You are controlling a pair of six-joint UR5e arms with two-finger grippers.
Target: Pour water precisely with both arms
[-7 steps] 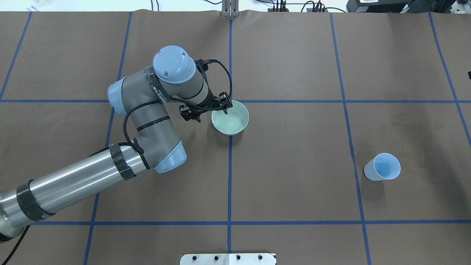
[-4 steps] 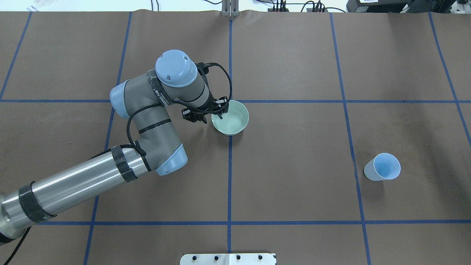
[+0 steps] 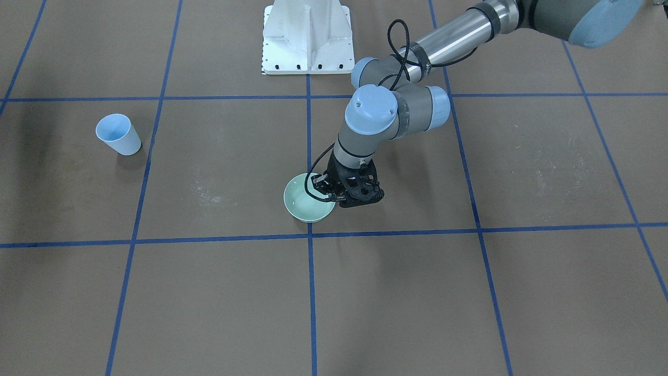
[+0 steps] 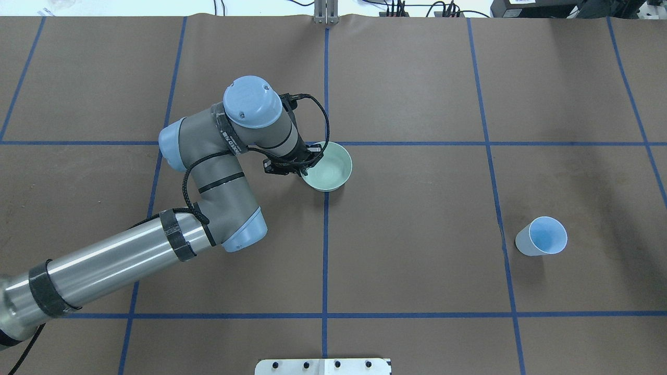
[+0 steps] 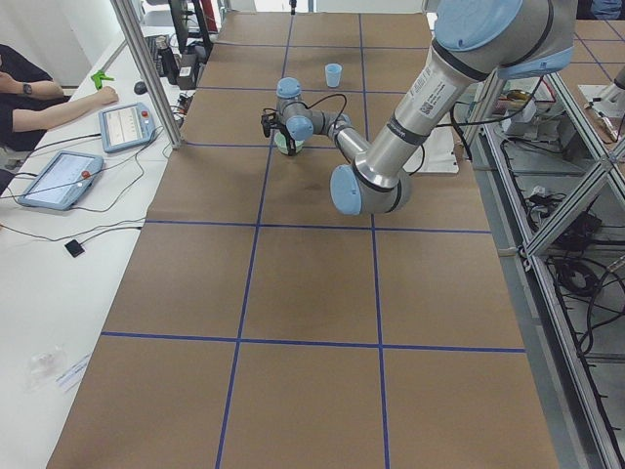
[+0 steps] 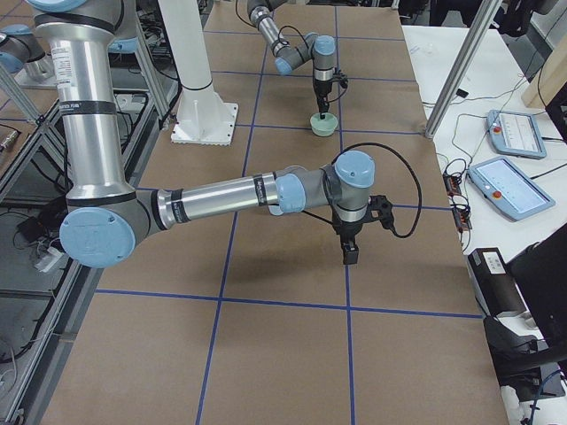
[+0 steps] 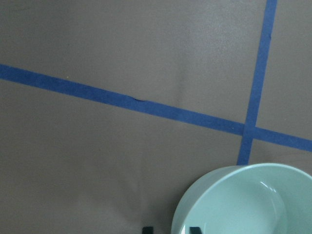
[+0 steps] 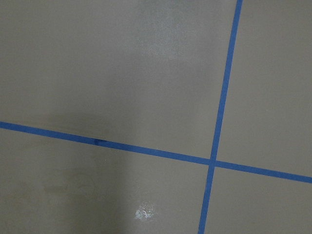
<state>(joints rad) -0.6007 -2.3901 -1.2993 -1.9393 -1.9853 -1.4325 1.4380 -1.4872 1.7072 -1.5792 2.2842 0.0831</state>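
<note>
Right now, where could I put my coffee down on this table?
Best: the bare brown paper between the round pale green bowl and the light-blue tapered cup. Crowded: the bowl's left side, where the left gripper straddles its rim.

The near left arm [image 5: 391, 147] reaches from the upper right edge out across the brown-papered worktop [image 5: 312, 283], which is gridded with blue tape [image 5: 376, 283]; its black pincer [image 5: 282, 137] points down at a pale green bowl [image 5: 289, 149] just beside a tape line; a light blue cup [image 5: 334, 75] stands upright farther on, apart; on the white side bench [image 5: 39, 293] one touch-screen pendant [image 5: 127, 124] lies near a person's forearm [image 5: 59, 106]; another pendant [image 5: 57, 179] lies nearer the camera.
</note>
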